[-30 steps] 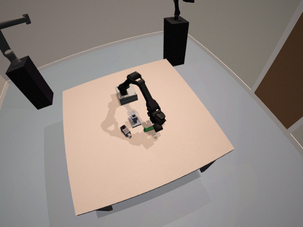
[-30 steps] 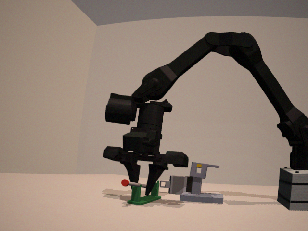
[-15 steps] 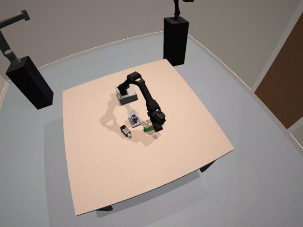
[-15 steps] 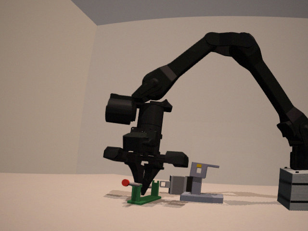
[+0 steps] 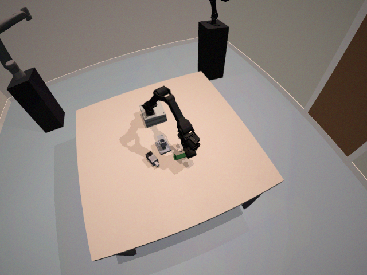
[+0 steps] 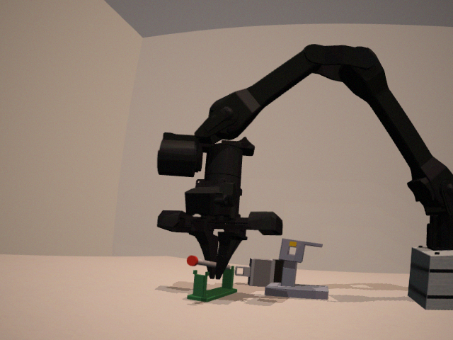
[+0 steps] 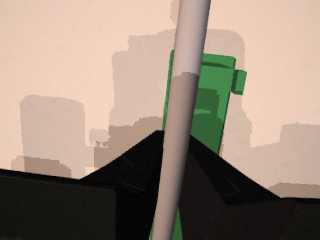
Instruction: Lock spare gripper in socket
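My gripper [image 5: 189,153] [image 6: 214,277] [image 7: 171,142] is shut on the lock pin [image 6: 205,263] [image 7: 193,40], a grey rod with a red head [image 6: 192,260]. The pin is held slightly above the notched posts of the green rack [image 5: 179,156] [image 6: 219,292] [image 7: 212,75], nearly level, its red end a little higher in the exterior view. The grey mount [image 5: 163,145] [image 6: 289,275] stands upright; its tilted socket [image 6: 299,253] has a yellow mark and no pin through it. The spare gripper [image 5: 152,158] [image 6: 261,271] lies on the table, its holed spigot [image 6: 246,271] pointing away from its dark end.
The arm's grey base block [image 5: 155,117] [image 6: 430,278] stands behind the mount on the table [image 5: 178,207]. The mount is between that block and the rack. The spare gripper lies beside the mount. Two black pedestals [image 5: 36,102] [image 5: 212,50] with other arms stand off the table.
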Available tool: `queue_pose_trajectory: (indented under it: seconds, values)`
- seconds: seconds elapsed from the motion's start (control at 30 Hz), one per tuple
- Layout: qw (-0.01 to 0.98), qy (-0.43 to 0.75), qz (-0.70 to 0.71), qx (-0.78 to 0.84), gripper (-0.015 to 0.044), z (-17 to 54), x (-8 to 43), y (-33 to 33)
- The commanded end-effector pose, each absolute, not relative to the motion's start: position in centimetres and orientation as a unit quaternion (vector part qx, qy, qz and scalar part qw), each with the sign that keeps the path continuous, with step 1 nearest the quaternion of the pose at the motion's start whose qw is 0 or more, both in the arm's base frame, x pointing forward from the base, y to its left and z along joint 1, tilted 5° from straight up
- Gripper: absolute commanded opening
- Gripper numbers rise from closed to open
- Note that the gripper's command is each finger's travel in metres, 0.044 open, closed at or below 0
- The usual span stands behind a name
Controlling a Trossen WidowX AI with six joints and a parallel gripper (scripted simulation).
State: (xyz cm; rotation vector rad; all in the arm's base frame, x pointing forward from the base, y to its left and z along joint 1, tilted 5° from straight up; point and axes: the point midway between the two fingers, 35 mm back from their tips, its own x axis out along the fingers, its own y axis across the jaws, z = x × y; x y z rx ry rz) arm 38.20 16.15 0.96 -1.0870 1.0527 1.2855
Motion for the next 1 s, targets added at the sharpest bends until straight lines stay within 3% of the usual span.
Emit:
queue_pose_trajectory:
  seconds: [0.0, 0.97]
  values:
    - [0.548, 0.442, 0.542, -0.459, 0.0000, 2.0, 38.2, 16.1]
    - [0.539, 0.455, 0.544, -0.455, 0.0000, 2.7, 38.6, 12.7]
